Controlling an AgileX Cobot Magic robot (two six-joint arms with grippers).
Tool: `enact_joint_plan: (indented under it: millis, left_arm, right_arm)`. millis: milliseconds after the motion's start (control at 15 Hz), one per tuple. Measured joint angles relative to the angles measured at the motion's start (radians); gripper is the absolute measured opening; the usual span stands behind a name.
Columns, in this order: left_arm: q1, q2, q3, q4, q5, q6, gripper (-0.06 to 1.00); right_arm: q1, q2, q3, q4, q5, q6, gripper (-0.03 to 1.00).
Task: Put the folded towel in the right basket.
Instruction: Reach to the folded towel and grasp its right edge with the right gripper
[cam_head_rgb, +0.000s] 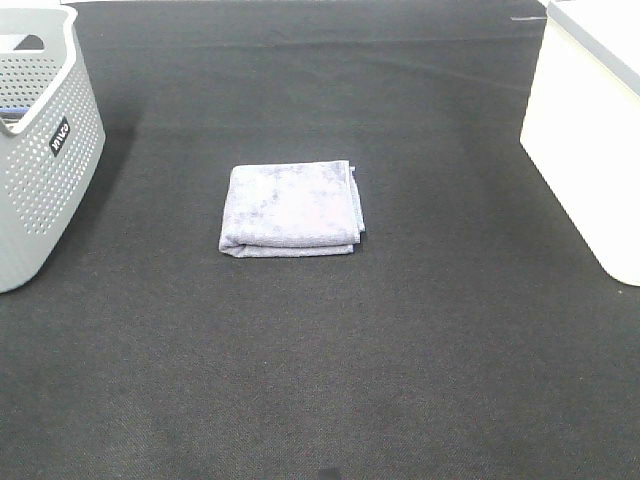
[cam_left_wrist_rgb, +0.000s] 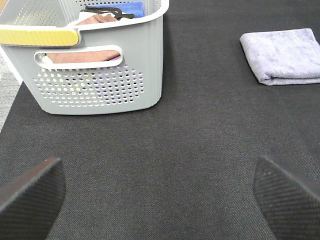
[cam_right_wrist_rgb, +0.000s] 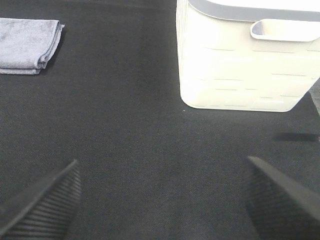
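1. A folded towel (cam_head_rgb: 291, 209), pale lavender, lies flat in the middle of a black table (cam_head_rgb: 320, 400). It is well apart from both baskets. It probably sits there so that either arm can reach it.
2. The right basket (cam_head_rgb: 590, 130), white and solid-walled, stands at the right edge of the table with its opening upward, ready to take a drop from above. The right wrist view shows its side wall and a handle slot, but not its inside.
3. A grey perforated basket (cam_head_rgb: 40, 160) stands at the left edge. The left wrist view shows a brown cloth (cam_left_wrist_rgb: 97, 20) and something blue in it. It is not the target.
4. The left claw (cam_left_wrist_rgb: 160, 195) is spread wide and holds nothing. It hangs over bare table near the grey basket, with the towel off to one side.
5. The right claw (cam_right_wrist_rgb: 162, 197) is also spread wide and empty, over bare table. Its view shows the towel and the white basket ahead, far apart from each other. This arm seems the natural one for the job.
6. Neither arm shows in the high view, so the task appears not yet begun. A pinch through all the layers would likely keep the towel folded.
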Motion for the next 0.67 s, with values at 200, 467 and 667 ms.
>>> enact_joint_plan:
  millis: [200,467,667]
  left_arm:
    - [0.0,0.0,0.0,0.0,0.0,0.0,0.97]
    - [0.0,0.0,0.0,0.0,0.0,0.0,0.97]
    - [0.0,0.0,0.0,0.0,0.0,0.0,0.97]
  right_arm:
    - [0.0,0.029,-0.012,0.005,-0.026,0.0,0.82]
    - [0.0,0.353,-0.15,0.089,-0.267,0.0,0.76]
    - [0.0,0.662,-0.314,0.146,-0.346,-0.02,0.75]
